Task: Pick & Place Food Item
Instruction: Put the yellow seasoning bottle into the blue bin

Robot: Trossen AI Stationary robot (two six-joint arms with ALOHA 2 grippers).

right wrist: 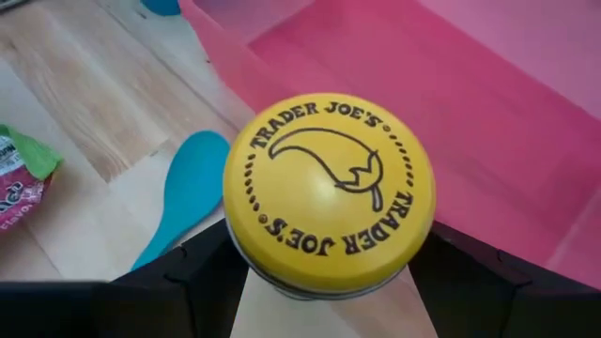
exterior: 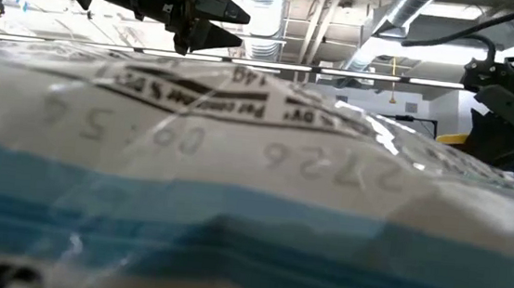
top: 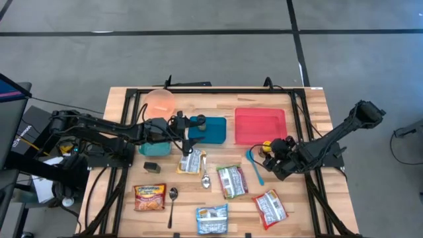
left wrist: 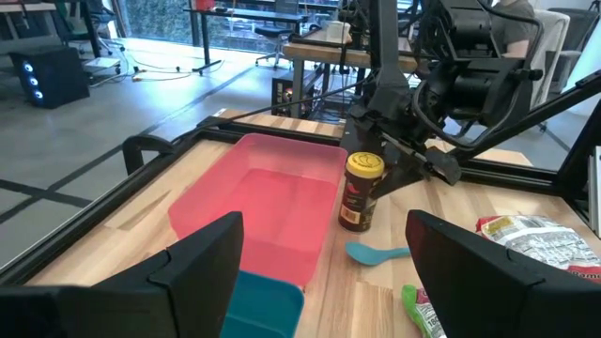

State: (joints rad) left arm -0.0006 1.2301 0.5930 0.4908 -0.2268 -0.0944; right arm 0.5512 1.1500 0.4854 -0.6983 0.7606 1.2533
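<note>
A brown jar with a yellow lid (right wrist: 329, 188) stands upright on the wooden table beside the red tray (top: 260, 125); the left wrist view shows the jar (left wrist: 362, 191) too. My right gripper (right wrist: 329, 282) is open. It slants down over the jar (top: 268, 147), with one finger on each side below the lid. My left gripper (left wrist: 324, 272) is open with nothing between its fingers. It hovers about level above the teal container (top: 210, 129) at mid-table.
A blue spoon (top: 256, 168) lies just near of the jar. Several food packets (top: 232, 180) and two metal spoons (top: 173, 198) lie along the near half. An orange bowl (top: 160, 101) sits at the far left. A packet (exterior: 255, 163) fills the low view.
</note>
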